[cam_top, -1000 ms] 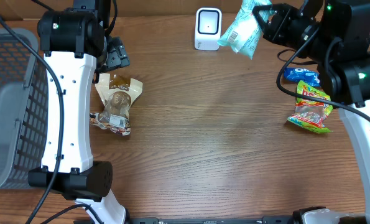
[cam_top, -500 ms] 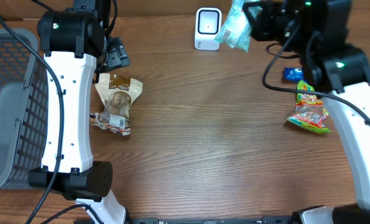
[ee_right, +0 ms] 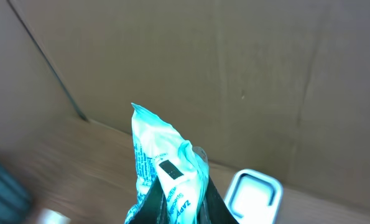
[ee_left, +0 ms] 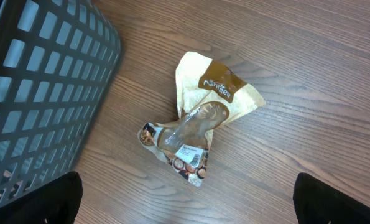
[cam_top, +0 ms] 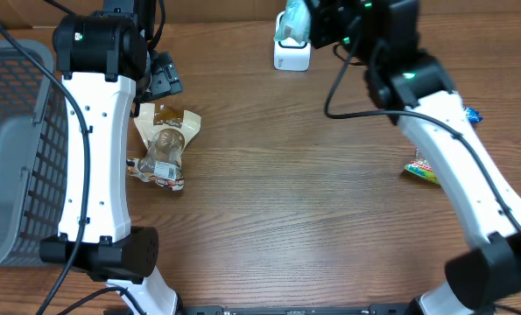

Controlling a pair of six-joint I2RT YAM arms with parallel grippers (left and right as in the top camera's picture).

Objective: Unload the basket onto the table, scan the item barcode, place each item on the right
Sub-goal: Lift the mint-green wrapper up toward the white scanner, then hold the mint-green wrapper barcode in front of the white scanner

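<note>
Nearest you on the tabletop [cam_top: 313,201], the brown snack bag [ee_left: 200,134] lies on the left, just beside the grey basket [ee_left: 41,93], and your left fingers [ee_left: 63,196] hang over it spread wide, holding nothing. Far back, your right fingers [ee_right: 169,208] are clamped on the teal packet [ee_right: 163,165], held up just by the white scanner [cam_top: 292,57].

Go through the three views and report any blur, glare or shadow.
Overhead: evenly lit, but the moving right arm is blurred, with a faint sheen on the wooden table. Left wrist: crisp on the brown snack bag and basket; the dark fingertips in the bottom corners are soft. Right wrist: the teal packet is fairly clear, but the lower left corner is smeared.
</note>
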